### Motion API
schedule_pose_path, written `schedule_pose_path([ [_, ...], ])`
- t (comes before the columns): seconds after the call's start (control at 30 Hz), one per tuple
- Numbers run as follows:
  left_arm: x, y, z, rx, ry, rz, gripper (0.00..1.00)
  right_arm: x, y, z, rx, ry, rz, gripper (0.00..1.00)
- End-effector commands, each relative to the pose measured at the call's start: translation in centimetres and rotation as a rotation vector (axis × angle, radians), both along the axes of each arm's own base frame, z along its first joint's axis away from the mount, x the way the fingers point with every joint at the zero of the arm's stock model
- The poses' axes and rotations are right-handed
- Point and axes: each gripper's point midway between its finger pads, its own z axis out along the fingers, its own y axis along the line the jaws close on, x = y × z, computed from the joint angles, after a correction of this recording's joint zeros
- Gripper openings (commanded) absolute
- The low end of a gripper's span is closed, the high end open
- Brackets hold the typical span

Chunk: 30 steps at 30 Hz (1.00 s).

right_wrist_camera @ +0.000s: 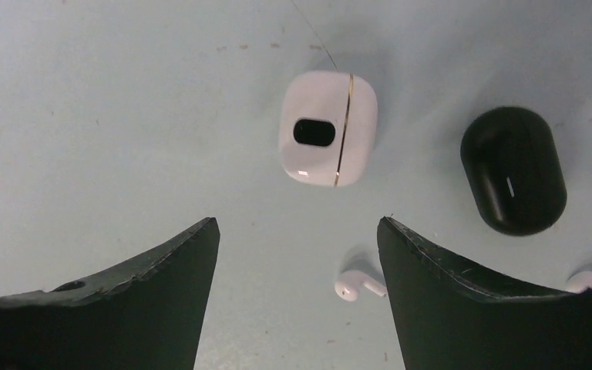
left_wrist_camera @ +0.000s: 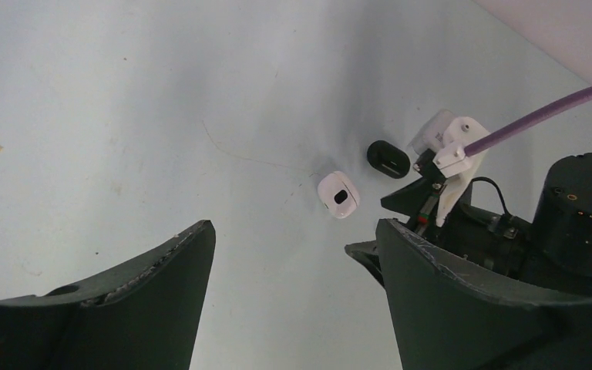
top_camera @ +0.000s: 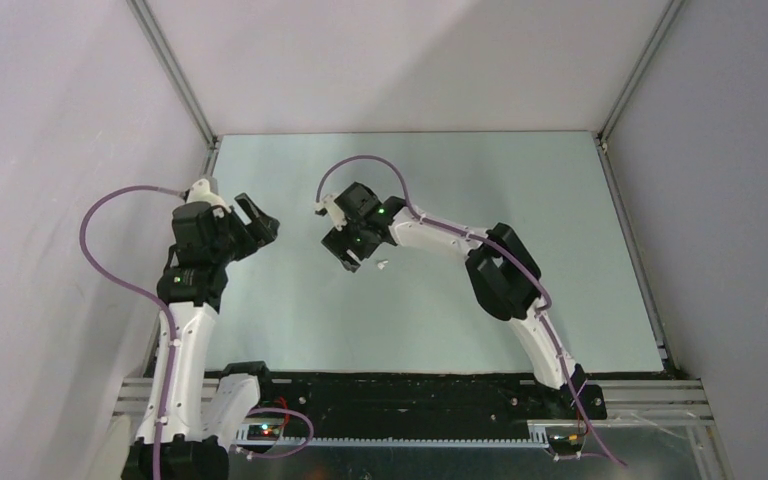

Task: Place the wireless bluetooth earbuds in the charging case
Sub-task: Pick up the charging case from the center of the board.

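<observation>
The white charging case [right_wrist_camera: 327, 129] lies shut on the table, a dark oval mark on top, just ahead of my open right gripper [right_wrist_camera: 298, 223]. One white earbud [right_wrist_camera: 358, 284] lies between the right fingers, close to the right-hand one. A second earbud [right_wrist_camera: 583, 280] peeks out past that finger. My left gripper [left_wrist_camera: 295, 225] is open and empty, with the case [left_wrist_camera: 338, 194] a short way ahead of it. In the top view, my right gripper [top_camera: 348, 258] hides the case, one earbud [top_camera: 382, 265] shows beside it, and my left gripper [top_camera: 260, 220] hovers to its left.
A black oval pebble-like object [right_wrist_camera: 513, 169] lies right of the case; it also shows in the left wrist view [left_wrist_camera: 388, 159]. The right arm's wrist and purple cable [left_wrist_camera: 509, 131] fill that view's right side. Grey walls enclose the table [top_camera: 520, 180].
</observation>
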Motion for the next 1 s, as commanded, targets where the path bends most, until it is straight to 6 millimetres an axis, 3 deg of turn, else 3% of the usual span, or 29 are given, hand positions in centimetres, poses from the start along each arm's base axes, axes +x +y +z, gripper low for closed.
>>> schedule_pose_path([
  [0.0,0.1,-0.4,1.2,-0.028,-0.045,-0.008,0.83,1.4,2.8,1.8,0.068,-0.076,-0.020,0.80],
  [0.3,0.4,-0.3,1.3,-0.022,-0.031,-0.014,0.82,2.4,4.2,-0.2,0.075,-0.071,-0.038,0.77],
  [0.73,1.2,-0.6,1.0,-0.044,-0.020,-0.021,0.81,3.2,3.5,-2.3,0.042,-0.073,-0.052,0.71],
  [0.97,1.1,-0.5,1.0,-0.042,-0.019,-0.022,0.81,2.8,4.4,-2.9,0.055,-0.088,0.096,0.66],
])
